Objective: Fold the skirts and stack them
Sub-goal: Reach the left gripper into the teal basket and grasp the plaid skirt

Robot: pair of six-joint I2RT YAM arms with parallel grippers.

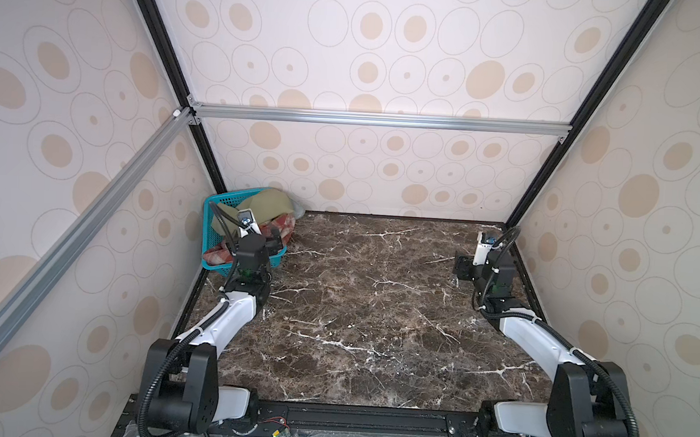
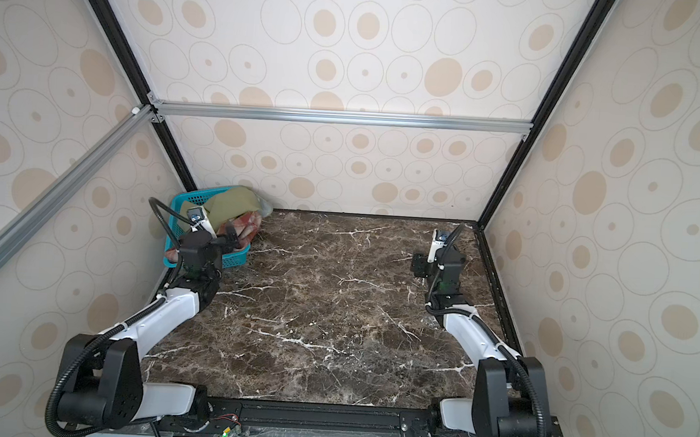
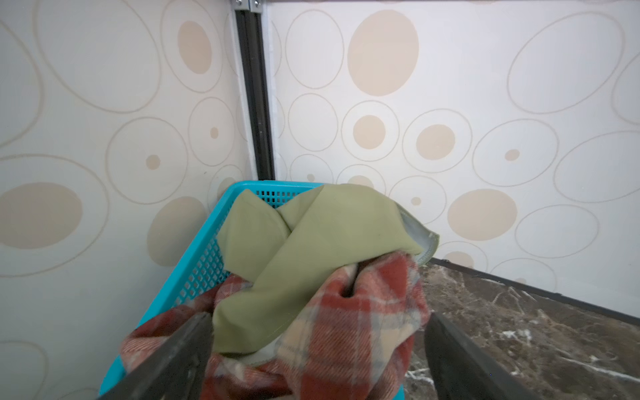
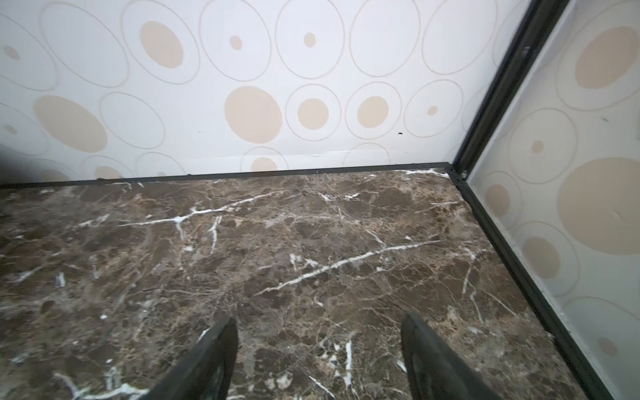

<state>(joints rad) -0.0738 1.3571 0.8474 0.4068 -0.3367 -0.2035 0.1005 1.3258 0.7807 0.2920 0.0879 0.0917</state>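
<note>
Both skirts lie bundled in the teal basket [image 1: 212, 266] in the back left corner. The olive-green skirt [image 3: 311, 242] lies on top, its paler lining showing at one edge. Under and around it is the red-and-cream plaid skirt [image 3: 363, 318], spilling over the basket's rim. Both top views show the green skirt [image 1: 272, 206] [image 2: 237, 202] and the plaid skirt [image 1: 284, 226] [image 2: 248, 225]. My left gripper [image 3: 318, 317] hangs open over the basket with the cloth bundle between its fingers [image 3: 187, 346]. My right gripper [image 4: 319, 317] is open and holds nothing, above bare table at the right [image 1: 460, 268].
The brown marble table [image 4: 311, 242] is walled on three sides by patterned panels in a black frame. The basket [image 2: 180, 203] sits tight against the left and back walls. A black rail [image 1: 369, 420] carrying both arm bases runs along the near edge.
</note>
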